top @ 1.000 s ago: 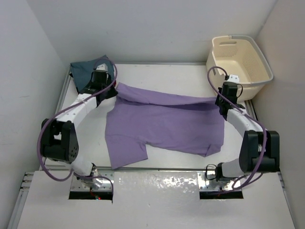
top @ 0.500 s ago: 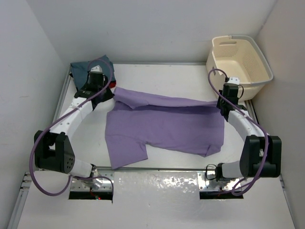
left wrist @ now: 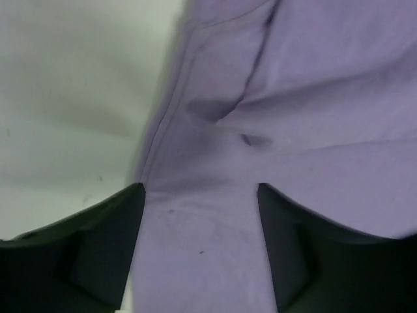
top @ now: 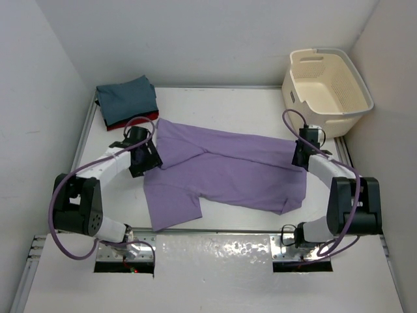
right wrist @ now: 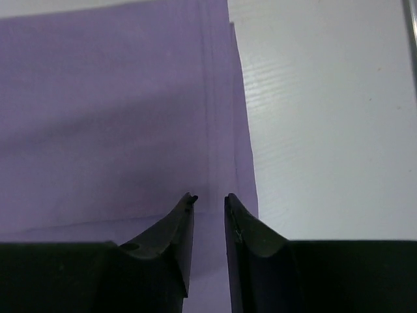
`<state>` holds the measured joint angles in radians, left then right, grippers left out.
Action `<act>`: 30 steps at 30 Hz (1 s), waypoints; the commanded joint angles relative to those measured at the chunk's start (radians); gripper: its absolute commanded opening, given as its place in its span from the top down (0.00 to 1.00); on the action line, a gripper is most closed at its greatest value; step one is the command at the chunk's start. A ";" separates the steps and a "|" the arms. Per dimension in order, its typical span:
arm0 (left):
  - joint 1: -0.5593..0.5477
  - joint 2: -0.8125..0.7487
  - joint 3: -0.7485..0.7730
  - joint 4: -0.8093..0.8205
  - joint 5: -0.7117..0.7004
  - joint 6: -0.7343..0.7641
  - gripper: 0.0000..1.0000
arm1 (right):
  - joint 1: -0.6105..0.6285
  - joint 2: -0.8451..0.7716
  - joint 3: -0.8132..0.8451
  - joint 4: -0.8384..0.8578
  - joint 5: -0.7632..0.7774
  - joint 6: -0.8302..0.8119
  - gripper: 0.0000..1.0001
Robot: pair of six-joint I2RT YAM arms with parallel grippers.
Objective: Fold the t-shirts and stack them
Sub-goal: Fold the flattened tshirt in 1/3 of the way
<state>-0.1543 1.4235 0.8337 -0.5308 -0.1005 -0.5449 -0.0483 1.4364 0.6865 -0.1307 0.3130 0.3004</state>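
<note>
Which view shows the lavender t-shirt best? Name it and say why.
Top external: the whole lavender t-shirt lies spread on the table, its far edge folded over. The left wrist view shows only a puckered patch beside a seam; the right wrist view only a hemmed edge against bare table.

A lavender purple cloth t-shirt (top: 228, 169) lies spread across the middle of the white worktop (top: 221, 104). In the far left corner a folded slate blue-grey t-shirt (top: 127, 98) sits on a folded red t-shirt (top: 133, 119). A cream plastic tub (top: 313, 107) stands at the far right corner.
</note>
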 commanded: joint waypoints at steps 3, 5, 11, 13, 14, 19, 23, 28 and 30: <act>0.004 0.008 0.057 -0.072 -0.048 -0.032 0.18 | 0.002 -0.019 0.004 -0.035 0.024 0.077 0.57; 0.002 0.003 0.102 -0.046 -0.004 -0.030 0.16 | 0.004 -0.056 0.021 -0.052 0.032 0.072 0.39; -0.062 0.107 0.269 0.116 0.038 -0.009 0.00 | 0.002 -0.113 0.025 0.031 -0.075 0.043 0.01; -0.094 0.193 0.355 0.152 0.067 0.005 0.00 | 0.004 -0.087 0.048 0.040 -0.130 0.042 0.01; -0.099 0.225 0.379 0.185 0.085 0.011 0.00 | 0.005 -0.046 0.060 0.042 -0.146 0.045 0.01; -0.100 0.467 0.527 0.265 0.122 0.033 0.00 | 0.008 0.120 0.151 0.069 -0.196 0.049 0.01; -0.099 0.635 0.642 0.247 0.153 0.062 0.00 | 0.007 0.267 0.228 0.066 -0.204 0.045 0.01; -0.090 0.724 0.683 0.255 0.116 0.053 0.00 | 0.005 0.447 0.341 0.029 -0.207 0.040 0.01; -0.079 0.753 0.699 0.256 0.114 0.051 0.00 | 0.005 0.511 0.401 -0.004 -0.201 0.037 0.01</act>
<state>-0.2531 2.1185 1.5143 -0.2684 0.0273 -0.5011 -0.0452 1.8717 1.0229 -0.1062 0.1268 0.3389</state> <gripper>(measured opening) 0.997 0.986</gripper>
